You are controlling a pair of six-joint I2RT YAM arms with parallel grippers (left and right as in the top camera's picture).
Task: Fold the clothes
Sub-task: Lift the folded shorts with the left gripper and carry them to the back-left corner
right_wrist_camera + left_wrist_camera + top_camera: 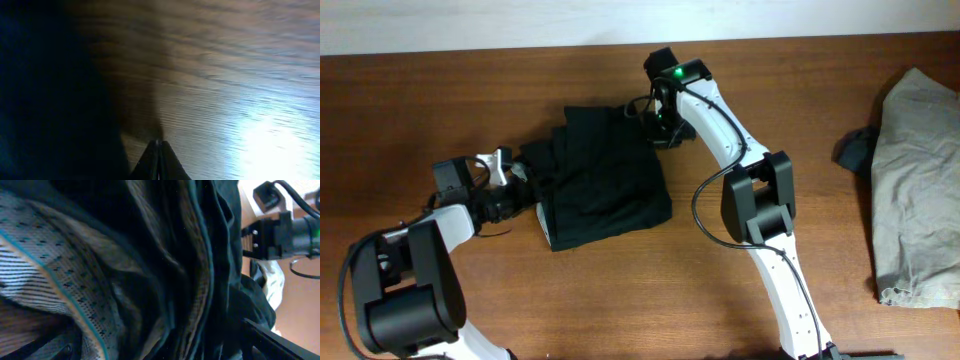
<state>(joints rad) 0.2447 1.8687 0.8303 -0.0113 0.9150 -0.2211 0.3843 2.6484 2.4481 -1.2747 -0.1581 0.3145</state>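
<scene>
Brown wood-grain counter (470, 90) fills our overhead view, and the black shorts (605, 180) lie near the middle of the frame as a roughly square, layered bundle with a thin pale edge showing at the lower left corner. Our left gripper (525, 185) sits at the left edge of the shorts, pushed in among the bunched folds. The left wrist view is filled with dark fabric and a grey dotted lining (45, 295) with a teal seam, and that gripper is spread wide, not pinching. Our right gripper (658, 128) is at the upper right corner of the shorts. In the right wrist view its fingers (159, 160) are pressed together to a point over bare wood, with the black cloth just beside them on the left of the frame. A grey garment (920, 190) lies at the far right edge of the overhead view, well apart from the shorts, with a small dark piece of cloth (857, 150) touching its left side.
</scene>
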